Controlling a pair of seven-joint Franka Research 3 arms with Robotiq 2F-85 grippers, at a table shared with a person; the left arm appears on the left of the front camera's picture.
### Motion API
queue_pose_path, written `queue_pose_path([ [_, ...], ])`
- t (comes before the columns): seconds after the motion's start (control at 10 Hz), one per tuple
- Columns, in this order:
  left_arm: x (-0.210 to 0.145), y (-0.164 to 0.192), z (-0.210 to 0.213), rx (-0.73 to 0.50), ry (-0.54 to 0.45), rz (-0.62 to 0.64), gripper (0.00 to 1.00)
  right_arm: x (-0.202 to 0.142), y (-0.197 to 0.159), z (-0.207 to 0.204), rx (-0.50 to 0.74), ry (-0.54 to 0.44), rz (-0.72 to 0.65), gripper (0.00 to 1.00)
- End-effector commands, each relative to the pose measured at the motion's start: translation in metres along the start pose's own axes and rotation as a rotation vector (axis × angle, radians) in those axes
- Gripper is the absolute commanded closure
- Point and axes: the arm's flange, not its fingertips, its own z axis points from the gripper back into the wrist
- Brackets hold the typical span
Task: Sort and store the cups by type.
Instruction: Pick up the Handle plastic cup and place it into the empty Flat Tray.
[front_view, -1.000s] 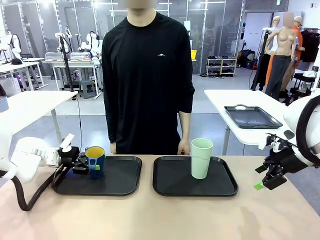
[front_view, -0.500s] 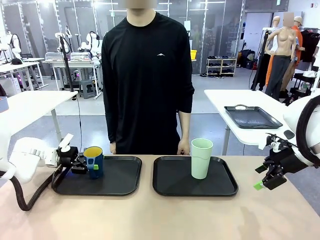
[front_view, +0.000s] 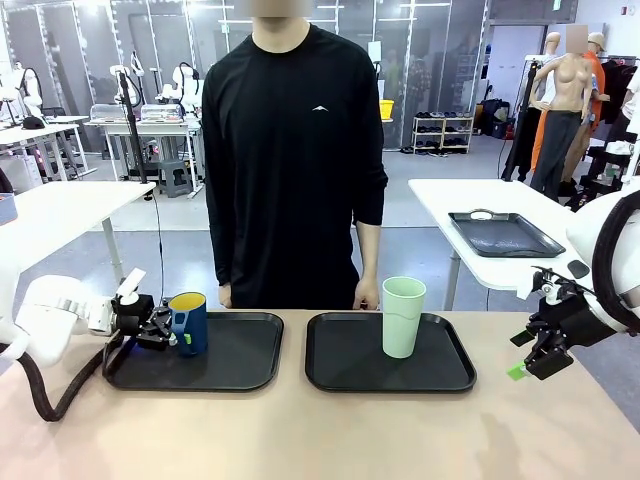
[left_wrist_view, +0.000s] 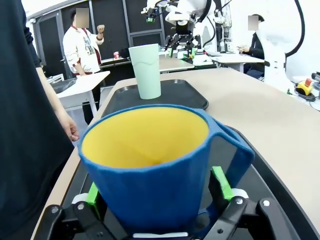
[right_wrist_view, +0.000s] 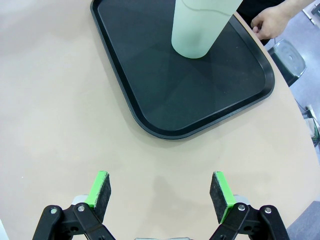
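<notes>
Left pincer (front_view: 172, 330) had spread its fingers, releasing blue mug (front_view: 189, 322) on left tray (front_view: 240, 370); right pincer (front_view: 533, 362) hung wide, empty, above bench (front_view: 330, 430); green tumbler (front_view: 403, 316) stood apart.

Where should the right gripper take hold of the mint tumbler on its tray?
Probably around the mid-body of the mint tumbler, coming in level from the robot's right. It stands upright near the middle of the right tray, has no handle and widens slightly toward the rim. The right gripper is open on that side, with nothing between.
</notes>
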Motion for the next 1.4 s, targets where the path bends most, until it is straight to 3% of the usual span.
queue_pose_path([
  [0.0,-0.015,0.002,0.004,0.022,0.028,0.023,0.00,-0.001,-0.001,-0.002,-0.001,-0.007,0.005,0.00],
  [0.9,-0.010,-0.018,0.036,0.101,0.031,0.053,0.00,-0.001,-0.001,-0.002,-0.001,-0.007,0.005,0.00],
  [1.3,0.003,-0.047,0.068,0.154,0.067,0.060,0.00,-0.001,-0.001,-0.002,-0.001,-0.007,0.005,0.00],
])
